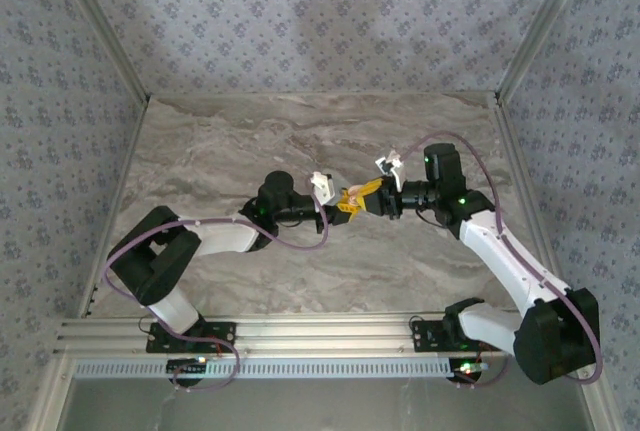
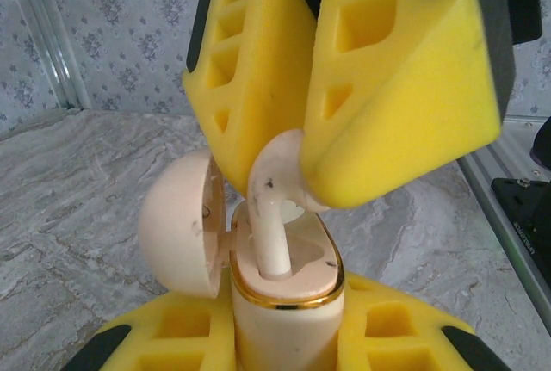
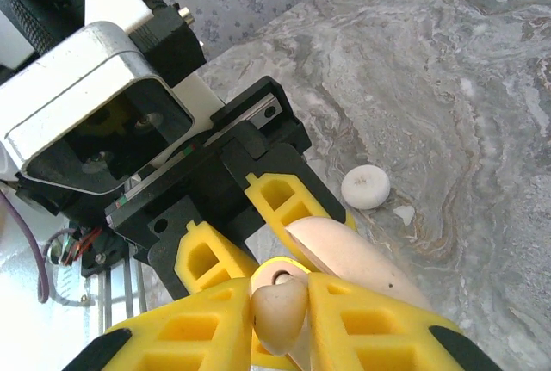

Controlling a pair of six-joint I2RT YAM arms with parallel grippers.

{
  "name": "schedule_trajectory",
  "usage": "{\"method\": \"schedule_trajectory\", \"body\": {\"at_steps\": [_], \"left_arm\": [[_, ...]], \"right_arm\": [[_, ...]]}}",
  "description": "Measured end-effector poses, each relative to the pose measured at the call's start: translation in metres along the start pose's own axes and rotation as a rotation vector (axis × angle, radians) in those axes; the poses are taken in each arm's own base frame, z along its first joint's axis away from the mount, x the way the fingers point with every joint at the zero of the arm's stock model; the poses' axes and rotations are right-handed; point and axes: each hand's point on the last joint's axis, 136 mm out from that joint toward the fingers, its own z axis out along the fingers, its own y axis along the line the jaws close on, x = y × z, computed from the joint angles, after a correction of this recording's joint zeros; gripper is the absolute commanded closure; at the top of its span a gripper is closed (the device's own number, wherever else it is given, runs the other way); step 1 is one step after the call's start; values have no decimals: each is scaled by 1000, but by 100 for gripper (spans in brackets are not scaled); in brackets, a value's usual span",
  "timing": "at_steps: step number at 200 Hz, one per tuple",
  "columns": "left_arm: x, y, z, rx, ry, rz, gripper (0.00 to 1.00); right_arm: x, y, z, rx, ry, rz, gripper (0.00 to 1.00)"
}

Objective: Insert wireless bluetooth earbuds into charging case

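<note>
Above the middle of the table (image 1: 220, 151), the left gripper (image 1: 343, 209) clamps the charging case (image 2: 288, 319), its lid (image 2: 172, 225) swung open toward twelve o'clock. The right gripper (image 1: 368, 191) pinches an earbud (image 2: 274, 186), stem down in the case's socket.

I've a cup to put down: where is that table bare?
Bare: the far strip of the table by the back wall, and the patch along the near rail. Crowded: the middle, where left hand and right hand meet at the charging case.

White links (image 1: 225, 238), black joints (image 1: 275, 196), purple cables (image 1: 112, 263); yellow hollowed gripper fingers (image 2: 430, 104) (tiny green lights (image 1: 462, 198), possibly status LEDs).
</note>
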Motion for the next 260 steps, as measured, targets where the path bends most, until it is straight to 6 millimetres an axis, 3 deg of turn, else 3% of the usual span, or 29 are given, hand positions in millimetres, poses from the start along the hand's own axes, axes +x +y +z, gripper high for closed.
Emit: {"method": "schedule_trajectory", "body": {"at_steps": [260], "left_arm": [[6, -17, -7, 46, 95, 102, 88]], "right_arm": [[11, 13, 1, 1, 267, -191, 75]]}}
